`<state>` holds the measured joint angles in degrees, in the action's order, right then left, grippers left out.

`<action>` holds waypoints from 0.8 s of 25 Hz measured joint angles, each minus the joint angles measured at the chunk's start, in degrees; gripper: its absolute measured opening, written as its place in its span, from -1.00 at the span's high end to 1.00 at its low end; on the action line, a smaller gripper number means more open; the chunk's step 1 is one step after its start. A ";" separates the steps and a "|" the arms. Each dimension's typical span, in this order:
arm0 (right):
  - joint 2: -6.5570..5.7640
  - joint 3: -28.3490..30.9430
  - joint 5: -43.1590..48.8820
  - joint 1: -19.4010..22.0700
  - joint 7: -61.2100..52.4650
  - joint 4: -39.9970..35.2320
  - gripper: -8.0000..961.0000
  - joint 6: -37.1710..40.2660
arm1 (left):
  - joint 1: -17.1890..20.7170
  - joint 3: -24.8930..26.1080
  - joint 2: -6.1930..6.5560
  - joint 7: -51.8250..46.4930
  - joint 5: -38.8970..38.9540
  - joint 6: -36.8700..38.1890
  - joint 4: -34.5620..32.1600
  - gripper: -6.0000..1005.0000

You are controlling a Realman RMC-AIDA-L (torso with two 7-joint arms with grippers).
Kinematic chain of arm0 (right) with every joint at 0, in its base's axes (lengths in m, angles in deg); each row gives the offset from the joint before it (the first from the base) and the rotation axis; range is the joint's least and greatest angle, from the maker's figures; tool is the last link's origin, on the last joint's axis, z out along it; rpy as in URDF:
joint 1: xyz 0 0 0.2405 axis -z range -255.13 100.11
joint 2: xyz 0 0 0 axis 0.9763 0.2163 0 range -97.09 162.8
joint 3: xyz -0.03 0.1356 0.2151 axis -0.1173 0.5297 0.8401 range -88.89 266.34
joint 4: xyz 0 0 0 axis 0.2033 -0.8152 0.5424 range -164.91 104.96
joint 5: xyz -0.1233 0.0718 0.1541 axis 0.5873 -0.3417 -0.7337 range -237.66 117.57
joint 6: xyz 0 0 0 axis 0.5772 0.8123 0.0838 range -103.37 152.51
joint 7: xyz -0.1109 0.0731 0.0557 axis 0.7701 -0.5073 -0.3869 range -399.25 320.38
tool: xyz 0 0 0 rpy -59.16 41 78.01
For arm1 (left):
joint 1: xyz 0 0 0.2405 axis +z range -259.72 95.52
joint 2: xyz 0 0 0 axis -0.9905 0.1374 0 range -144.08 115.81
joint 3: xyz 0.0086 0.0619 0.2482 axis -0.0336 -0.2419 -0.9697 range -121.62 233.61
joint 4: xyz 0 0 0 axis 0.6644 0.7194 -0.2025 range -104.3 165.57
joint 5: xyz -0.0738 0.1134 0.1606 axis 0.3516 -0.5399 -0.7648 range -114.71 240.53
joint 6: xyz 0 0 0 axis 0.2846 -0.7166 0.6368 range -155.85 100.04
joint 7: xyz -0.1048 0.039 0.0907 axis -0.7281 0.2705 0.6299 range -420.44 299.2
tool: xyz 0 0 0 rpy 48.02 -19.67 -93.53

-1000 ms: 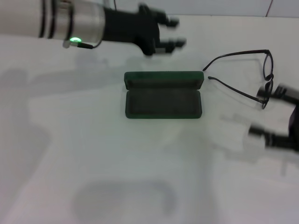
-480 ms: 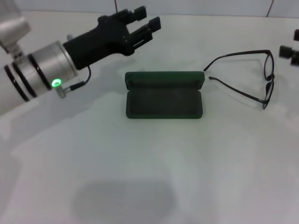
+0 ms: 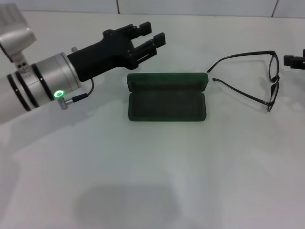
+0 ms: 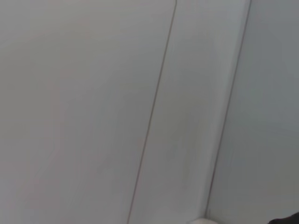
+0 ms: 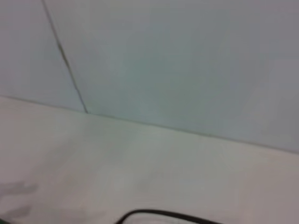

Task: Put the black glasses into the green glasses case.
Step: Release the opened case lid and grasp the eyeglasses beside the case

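Observation:
The green glasses case [image 3: 167, 98] lies open at the table's middle, lid standing up at the back, dark lining empty. The black glasses [image 3: 268, 78] lie on the table to its right, arms unfolded and pointing toward the case. My left gripper [image 3: 151, 33] hovers open and empty just behind the case's back left corner. Only one black tip of my right gripper [image 3: 294, 61] shows at the right edge, just right of the glasses. A thin black curve, apparently the glasses frame [image 5: 163, 214], shows at the edge of the right wrist view.
The white table [image 3: 152, 167] stretches wide in front of the case. A pale wall [image 3: 190, 7] closes the far side. The left wrist view shows only wall panels [image 4: 93, 112].
The left arm swung from above the case to the left, its gripper now angled in from the left. The right gripper moved from the lower right up to the right edge beside the glasses.

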<state>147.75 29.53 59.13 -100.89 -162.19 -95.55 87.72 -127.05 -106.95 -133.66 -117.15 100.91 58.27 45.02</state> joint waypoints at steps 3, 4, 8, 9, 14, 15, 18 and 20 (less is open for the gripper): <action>0.09 0.00 4.47 -2.13 -5.50 0.26 -0.38 0.35 | -1.05 0.00 0.04 -0.02 -1.45 -0.54 0.00 -0.03; 0.07 -0.01 5.66 -2.78 -6.95 0.33 -0.38 0.63 | -1.64 0.00 0.05 -0.16 -2.28 -0.80 -0.01 -0.03; 0.21 -0.29 10.48 -5.88 -12.19 0.59 -0.38 1.62 | -3.79 0.00 0.07 -0.67 -4.67 -2.58 -0.04 -0.03; 0.23 -0.33 11.61 -6.84 -13.51 1.01 -0.38 1.93 | -4.41 0.00 0.07 -0.71 -5.15 -3.26 -0.05 -0.03; 0.21 -0.40 17.97 -12.97 -21.16 6.70 -0.38 2.61 | -6.68 0.00 -0.12 -0.53 -8.17 -5.37 -0.53 -0.03; 0.21 -0.38 19.13 -14.15 -22.22 7.99 -0.38 2.61 | -6.89 -0.01 -0.19 -0.34 -8.41 -5.50 -0.56 -0.03; 0.28 -0.38 21.63 -16.39 -24.35 10.27 -0.38 2.36 | -7.01 0.00 -0.25 -0.02 -8.42 -5.55 -0.65 -0.03; 0.37 -0.58 22.06 -16.76 -25.04 10.58 -0.38 2.22 | -6.80 0.00 -0.22 0.06 -7.79 -5.54 -0.66 -0.03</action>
<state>148.12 28.95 81.18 -117.66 -187.23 -84.96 89.93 -133.85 -106.95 -133.88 -117.10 93.12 52.73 44.36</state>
